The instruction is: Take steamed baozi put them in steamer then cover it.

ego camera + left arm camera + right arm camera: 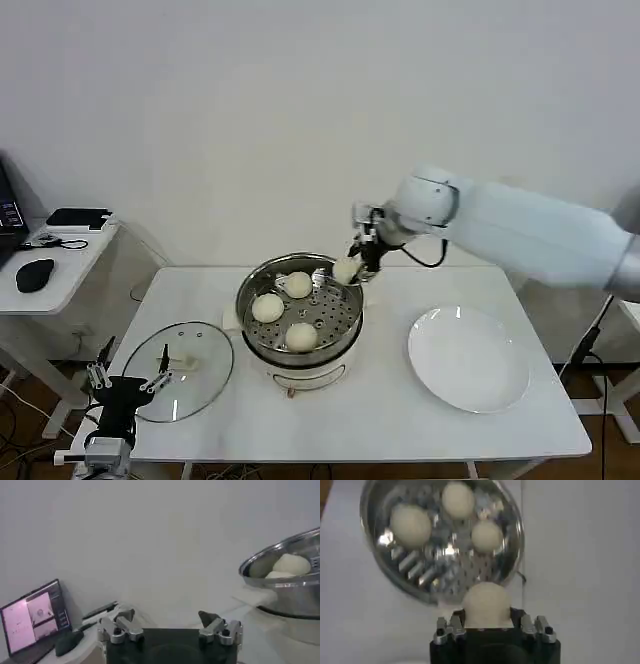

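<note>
Steamer (300,318) sits near the middle of the white table (380,420); it is a round, shiny metal pot on a white base, its open mouth faces straight up, and its floor is full of little holes; three baozi (268,308) rest inside it, at about 9, 12 and 6 o'clock on that floor; each one is smooth, round and cream-white, like a small soft ball with no long side.

The right end effector (358,262) hangs over the steamer's rim at about 2 o'clock; its fingers are clenched on a fourth baozi (346,270); in the right wrist view this bun (486,602) sits between the two metal fingers, just past the pot's edge, and it looks as round and smooth as the others.

A flat, round white plate (468,358) lies at 3 o'clock from the steamer, well apart from it; a round glass lid (182,368) lies flat at 8 o'clock from the steamer, with a knob in its middle.

The left end effector (128,384) waits at the table's near left corner, just beside the lid, with its fingers spread wide and nothing between them.

No writing can be read on any of these things.
</note>
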### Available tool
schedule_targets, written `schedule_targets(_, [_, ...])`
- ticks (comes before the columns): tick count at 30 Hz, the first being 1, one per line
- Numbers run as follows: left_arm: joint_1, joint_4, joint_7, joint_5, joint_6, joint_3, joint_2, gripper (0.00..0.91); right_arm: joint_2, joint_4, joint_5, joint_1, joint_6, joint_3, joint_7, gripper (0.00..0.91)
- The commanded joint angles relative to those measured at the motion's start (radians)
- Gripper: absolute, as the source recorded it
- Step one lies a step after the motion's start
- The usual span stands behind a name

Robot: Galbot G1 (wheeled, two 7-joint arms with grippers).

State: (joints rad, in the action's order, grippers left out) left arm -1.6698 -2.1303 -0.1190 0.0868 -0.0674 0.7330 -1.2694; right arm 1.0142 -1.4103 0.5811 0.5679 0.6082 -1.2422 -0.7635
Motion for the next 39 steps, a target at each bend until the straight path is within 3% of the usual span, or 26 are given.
schedule_targets(1, [0.000, -0.004, 0.000, -0.001, 0.002, 0.000, -0.002, 0.907, 0.137, 0.060, 0.116, -0.039, 0.118, -0.046, 0.087, 0.615])
schedule_targets(8, [-0.001, -0.008, 0.000, -0.003, 0.002, 0.002, 0.000, 0.907, 0.139, 0.097, 0.065, -0.088, 0.117, -0.041, 0.080, 0.615])
schedule_targets(26, [-0.002, -0.007, 0.000, -0.004, 0.003, 0.006, -0.001, 0.907, 0.133, 0.105, 0.035, -0.147, 0.117, -0.020, 0.091, 0.625])
schedule_targets(27, [-0.003, -0.007, 0.000, -0.004, 0.003, 0.006, -0.001, 0.907, 0.132, 0.106, 0.033, -0.150, 0.117, -0.016, 0.094, 0.635])
schedule_targets(28, [-0.003, -0.007, -0.001, -0.004, 0.003, 0.007, -0.001, 0.907, 0.132, 0.107, 0.032, -0.152, 0.115, -0.011, 0.098, 0.907])
schedule_targets(39, [-0.005, -0.004, -0.001, -0.003, 0.005, 0.006, -0.006, 0.907, 0.075, 0.022, 0.054, -0.126, 0.117, 0.097, 0.152, 0.907])
